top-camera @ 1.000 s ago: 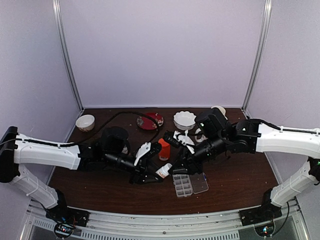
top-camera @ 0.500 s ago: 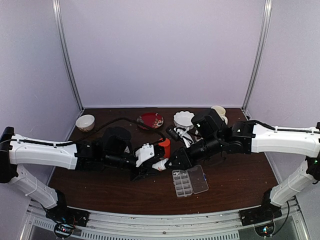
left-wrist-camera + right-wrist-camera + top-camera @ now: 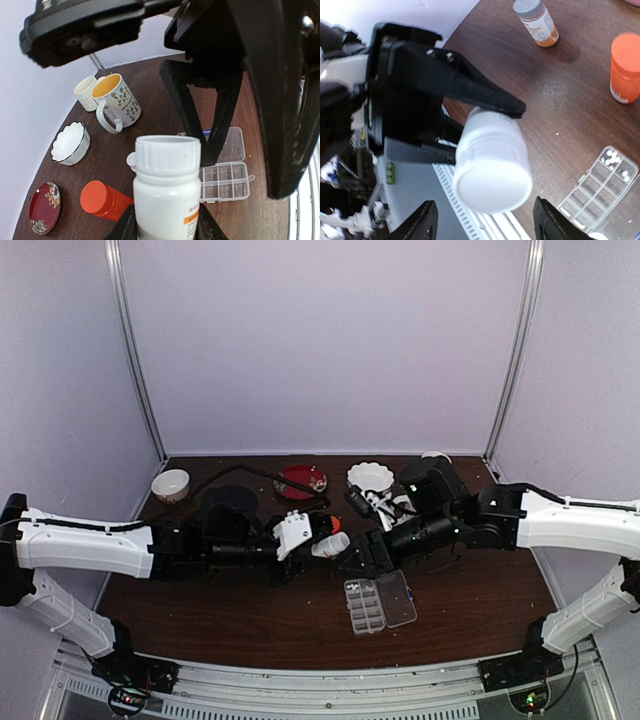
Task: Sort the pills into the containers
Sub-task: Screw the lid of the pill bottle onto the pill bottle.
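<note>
Nearest the arm bases the clear pill box [image 3: 366,606] lies flat on the table [image 3: 200,620], its lid thrown open to the right; a few pills [image 3: 614,159] sit in the compartments at one corner, and the rest look bare from the right wrist view. Just beyond it the two grippers meet; the left gripper [image 3: 165,227] is clamped on the body of a white bottle [image 3: 167,195] held off the table; the bottle's long axis runs along the line between the arms, and its cap [image 3: 492,177] faces the right gripper [image 3: 482,212] squarely; that one's jaws stand wide, a finger on each side of the cap, neither touching it as far as I can tell. The right arm is the one placed to take the cap; I judge it need only advance along the axis and close. Farther back stand an orange bottle [image 3: 625,67], a scalloped white bowl [image 3: 368,478] and a red plate [image 3: 300,481].
</note>
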